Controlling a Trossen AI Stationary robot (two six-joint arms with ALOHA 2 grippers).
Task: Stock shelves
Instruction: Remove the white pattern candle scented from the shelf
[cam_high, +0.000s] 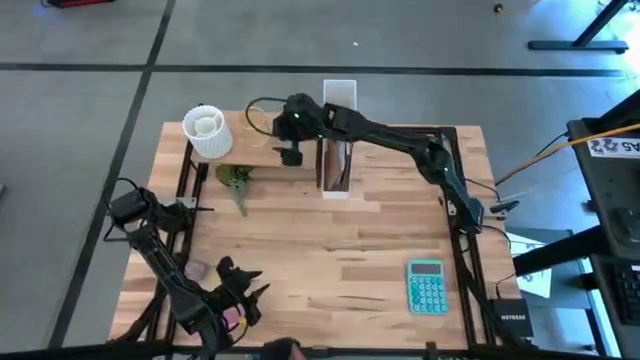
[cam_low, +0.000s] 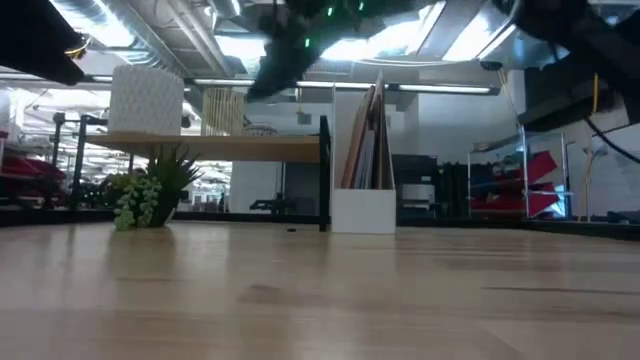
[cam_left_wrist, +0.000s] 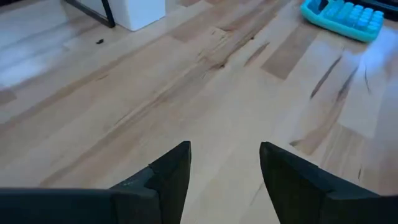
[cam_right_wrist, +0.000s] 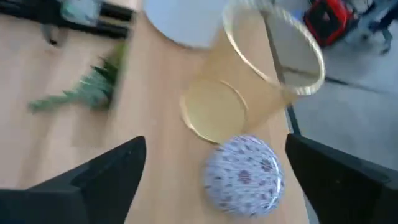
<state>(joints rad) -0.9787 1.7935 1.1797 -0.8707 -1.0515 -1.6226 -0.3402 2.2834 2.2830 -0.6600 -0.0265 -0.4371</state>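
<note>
The wooden shelf (cam_high: 255, 150) stands at the table's far left, and the white file box (cam_high: 338, 140) with folders stands beside it. On the shelf rest a white ribbed cylinder (cam_high: 207, 131), a clear yellowish cup (cam_right_wrist: 261, 81) and a blue-and-white patterned ball (cam_right_wrist: 244, 175). My right gripper (cam_right_wrist: 214, 180) hovers open over the shelf (cam_low: 215, 147), with its fingers wide on either side of the ball and touching nothing. My left gripper (cam_left_wrist: 224, 174) waits open above bare tabletop near the front left (cam_high: 240, 295).
A small green plant (cam_high: 237, 180) lies on the table in front of the shelf. A teal calculator (cam_high: 428, 287) sits near the front right. Small pinkish and grey things (cam_high: 195, 268) lie by my left arm. Bare wood stretches across the table's middle.
</note>
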